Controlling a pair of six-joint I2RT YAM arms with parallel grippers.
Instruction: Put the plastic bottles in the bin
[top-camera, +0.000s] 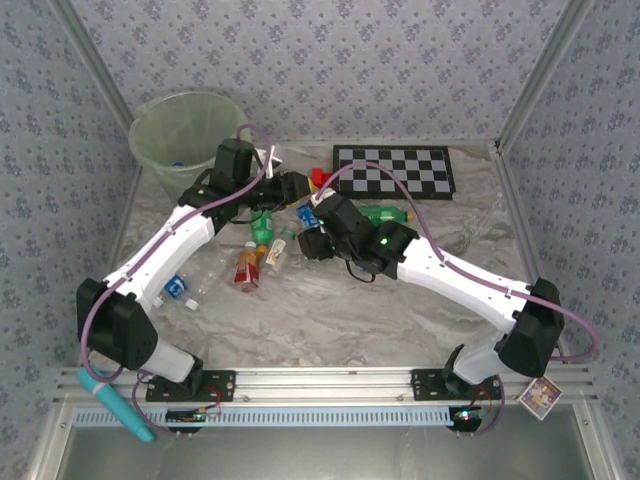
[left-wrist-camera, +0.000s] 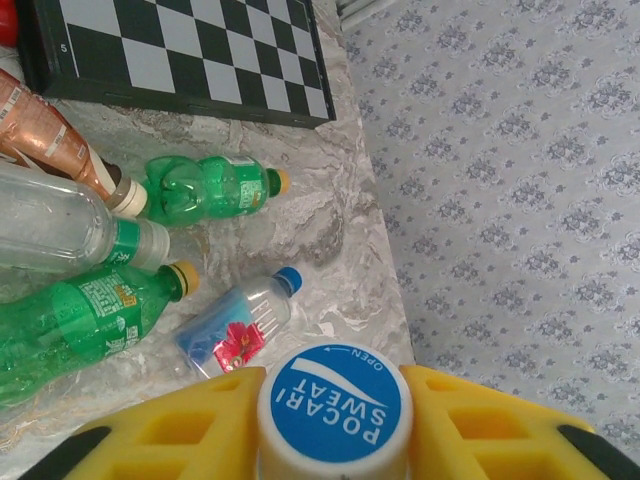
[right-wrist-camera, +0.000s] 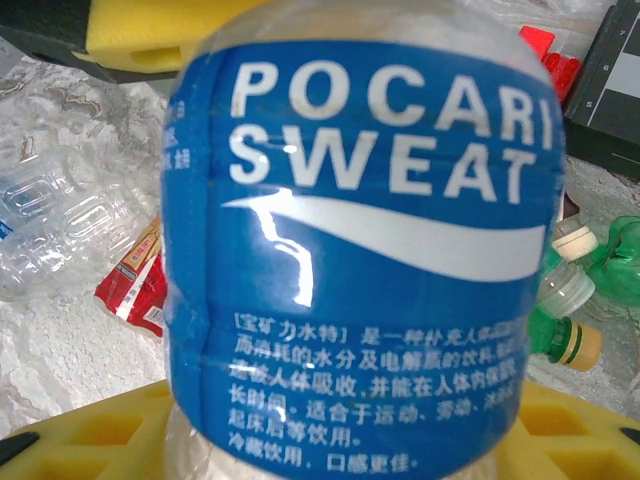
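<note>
The bottle (right-wrist-camera: 360, 250) points its cap (left-wrist-camera: 335, 400) at the left wrist, left gripper (left-wrist-camera: 335, 425) clenched there; right gripper (right-wrist-camera: 340, 445) apparently grasps the body, ends cropped.

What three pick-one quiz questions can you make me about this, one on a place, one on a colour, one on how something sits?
1. Where does the bin stand? A) far left corner of the table B) near right corner C) middle
2. What colour is the top of the cap of the Pocari Sweat bottle in the left gripper? A) red B) green C) blue
3. How is the green bottle nearest the checkerboard? A) upright B) lying on its side C) stacked on another

1 A: the top view shows it there. 2 C: blue with white letters. 3 B: it lies flat on the table.
</note>
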